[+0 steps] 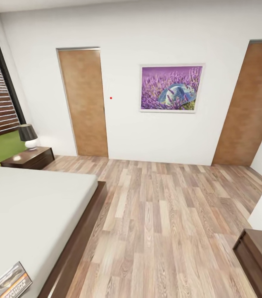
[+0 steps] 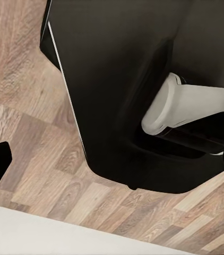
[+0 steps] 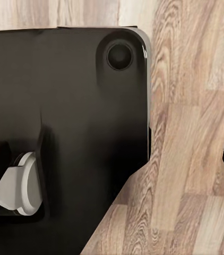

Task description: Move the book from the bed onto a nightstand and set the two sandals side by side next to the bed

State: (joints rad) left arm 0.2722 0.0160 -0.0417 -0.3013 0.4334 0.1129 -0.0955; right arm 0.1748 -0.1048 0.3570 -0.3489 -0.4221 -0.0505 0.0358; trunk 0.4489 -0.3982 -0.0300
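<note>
White mattress of the bed (image 1: 27, 207) carries the book (image 1: 12, 281) near its foot corner, forward of my lowered grippers. Both hang over plank floor (image 1: 168, 223) beside my dark base (image 2: 128, 95); I cannot tell their opening.

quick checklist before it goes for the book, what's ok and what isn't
1. Book located: ok, lying on the bed near its foot-end corner.
2. Nightstand located: ok, beside the bed by the window.
3. Nightstand has free space: ok, the lamp takes the back part.
4. Floor route alongside the bed: ok.
5. Sandals located: not ok.
6. Grippers open: cannot tell.
</note>
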